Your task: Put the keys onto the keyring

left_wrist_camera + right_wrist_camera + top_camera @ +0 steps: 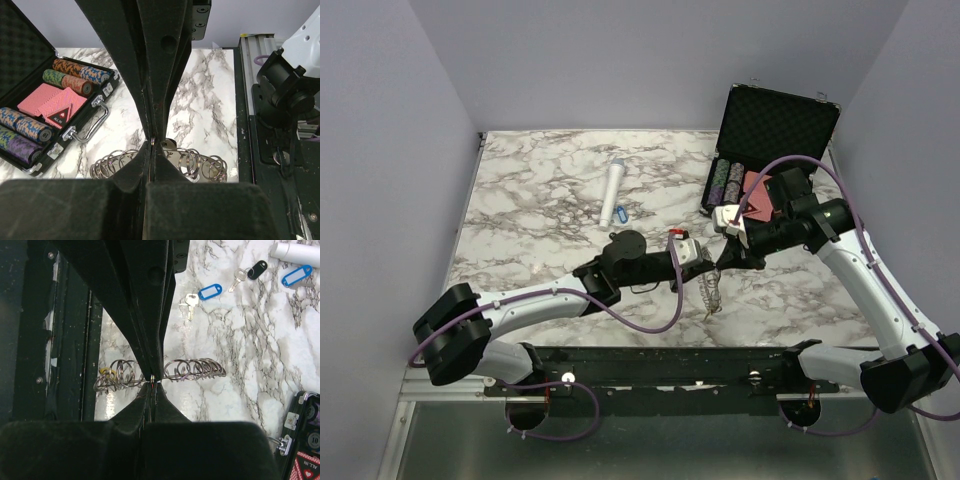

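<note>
The keyring (712,288), a grey metal ring carrying several small split rings, hangs above the table between both grippers. My left gripper (703,260) is shut on its rim; the ring shows behind the closed jaws in the left wrist view (210,167). My right gripper (727,256) is shut on it too (195,369). A yellow bit (106,371) sits among the rings at the near end. Loose keys lie on the table: one with a blue tag (210,291), one with a black tag (257,269), another blue tag (296,275), also seen from above (621,212).
A white cylinder (613,192) lies at mid-table near the keys. An open black case (775,120) with poker chips and red cards (55,107) stands at the back right. The black frame rail (670,365) runs along the table's near edge.
</note>
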`<state>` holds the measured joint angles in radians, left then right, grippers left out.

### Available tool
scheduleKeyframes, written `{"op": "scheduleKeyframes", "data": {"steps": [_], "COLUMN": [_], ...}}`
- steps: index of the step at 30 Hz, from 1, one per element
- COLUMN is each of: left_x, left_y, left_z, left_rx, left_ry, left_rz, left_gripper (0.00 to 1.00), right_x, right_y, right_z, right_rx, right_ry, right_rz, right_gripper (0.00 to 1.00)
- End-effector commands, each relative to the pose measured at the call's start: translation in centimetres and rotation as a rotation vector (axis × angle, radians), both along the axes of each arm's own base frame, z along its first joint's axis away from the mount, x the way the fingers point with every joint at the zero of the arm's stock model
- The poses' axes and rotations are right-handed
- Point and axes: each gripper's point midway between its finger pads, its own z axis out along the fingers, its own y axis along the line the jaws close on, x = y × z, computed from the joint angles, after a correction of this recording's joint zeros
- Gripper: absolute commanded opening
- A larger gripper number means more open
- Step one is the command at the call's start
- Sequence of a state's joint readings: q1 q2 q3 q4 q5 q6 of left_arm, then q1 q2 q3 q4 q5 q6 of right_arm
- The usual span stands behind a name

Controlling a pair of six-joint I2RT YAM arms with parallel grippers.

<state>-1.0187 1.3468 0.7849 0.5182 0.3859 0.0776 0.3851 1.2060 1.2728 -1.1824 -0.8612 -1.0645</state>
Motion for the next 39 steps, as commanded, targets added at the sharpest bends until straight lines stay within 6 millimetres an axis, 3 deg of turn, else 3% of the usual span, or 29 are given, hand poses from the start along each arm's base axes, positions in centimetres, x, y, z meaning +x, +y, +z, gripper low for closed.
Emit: {"op": "scheduleKeyframes", "data": {"steps": [1,3,6,13,19,28,39], "left_x": [0.1,-0.2,-0.8,-2.4,-2.6,-2.5,-2.5], "left_y": [0.7,1.4,2.4,4.7,5.8,6.6,6.9], "left_z": [1.1,1.7,3.6,6.7,7.4,7.5,8.0], "left_rx": [-0.048,-0.108,-0.23,-0.509,-0.606,-0.617,-0.631], "left_ry": [0.039,0.061,0.101,0.175,0.191,0.178,0.183], "left_rz": [0.047,0.066,0.067,0.031,0.03,0.055,0.062], "left_gripper": [0.0,0.0,0.0,0.0,0.0,0.0,0.0], "right_x": [-0.8,-1.0,-2.0,-3.2,-2.3,-2.1,-2.7], "right_y": [1.0,1.2,1.8,3.2,3.7,3.8,3.8], "right_z": [1.1,1.2,1.7,3.6,5.2,6.3,6.2], "right_rx": [0.077,0.097,0.164,0.351,0.434,0.474,0.482], "right_ry": [0.048,0.089,0.203,0.465,0.584,0.711,0.733], "right_rz": [-0.022,-0.045,-0.078,-0.108,-0.135,-0.154,-0.122], "right_gripper": [0.25,0.37,0.42,0.45,0.48,0.45,0.32]}}
